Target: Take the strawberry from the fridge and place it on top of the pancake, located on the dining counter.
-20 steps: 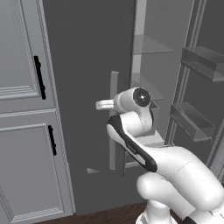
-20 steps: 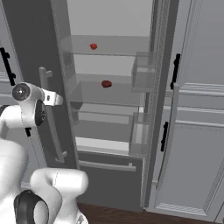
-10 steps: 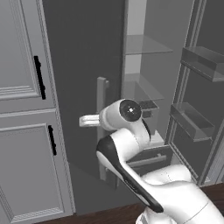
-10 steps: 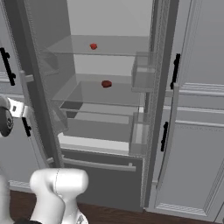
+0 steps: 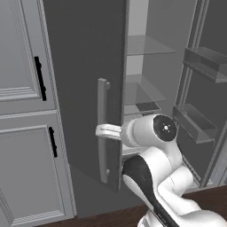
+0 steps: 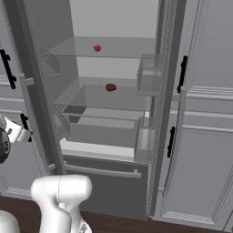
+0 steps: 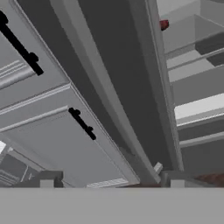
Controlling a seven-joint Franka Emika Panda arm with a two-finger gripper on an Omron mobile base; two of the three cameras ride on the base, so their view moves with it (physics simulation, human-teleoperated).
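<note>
Fridge [image 6: 113, 91] open, left door [image 5: 84, 80] swung wide, handle [image 5: 103, 128] just beside gripper [image 7: 109, 177]. Jaws spread, holding nothing. Two red bits on shelves: upper [image 6: 97, 48], lower [image 6: 110, 87]; strawberry likely one, cannot tell which. Risks: clipping door edge while swinging in, picking the wrong fruit.

Left base view sits behind-left of the arm, close on the open fridge [image 5: 88, 88] door's outer face, interior seen obliquely past its edge. Right base view faces the shelves [image 6: 104, 98] head-on. Hand view is rolled, near the door handle [image 7: 105, 94]. All 3 share the fridge interior.
</note>
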